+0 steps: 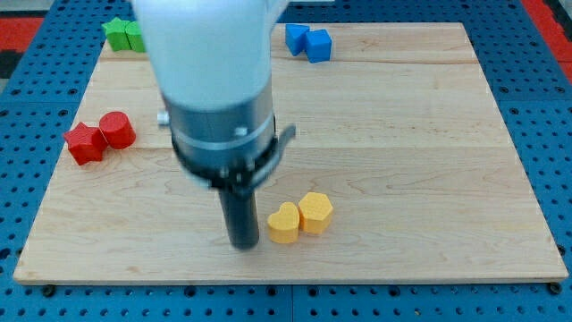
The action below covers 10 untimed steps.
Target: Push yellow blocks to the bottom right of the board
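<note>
Two yellow blocks lie touching near the view's bottom centre: a heart-shaped one (284, 224) on the left and a hexagonal one (315, 213) on the right. My tip (243, 244) rests on the board just to the left of the yellow heart block, a small gap away from it. The arm's white and dark body above the rod hides the board's upper middle part.
A red star block (85, 144) and a red cylinder (117, 130) sit at the left edge. Two green blocks (123, 35) lie at the top left, partly hidden by the arm. Two blue blocks (308, 41) lie at the top centre. The wooden board (429, 179) sits on a blue pegboard.
</note>
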### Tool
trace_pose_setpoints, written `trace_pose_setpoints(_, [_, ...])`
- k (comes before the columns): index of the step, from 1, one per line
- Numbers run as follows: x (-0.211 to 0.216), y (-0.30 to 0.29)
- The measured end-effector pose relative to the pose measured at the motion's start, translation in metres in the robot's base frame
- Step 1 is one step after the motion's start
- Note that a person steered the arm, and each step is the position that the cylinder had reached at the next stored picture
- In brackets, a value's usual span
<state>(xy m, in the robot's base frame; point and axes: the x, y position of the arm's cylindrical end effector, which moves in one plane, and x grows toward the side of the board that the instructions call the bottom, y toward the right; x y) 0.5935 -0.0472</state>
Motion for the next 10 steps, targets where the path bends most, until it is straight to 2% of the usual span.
trace_pose_setpoints(2, [-0.019, 0.051])
trace_pose_setpoints(3, [-0.024, 0.056])
trace_pose_setpoints(4, [-0.018, 0.023])
trace_pose_setpoints(6, [-0.056, 0.002])
trace_pose_setpoints(10, [-0.054, 0.178])
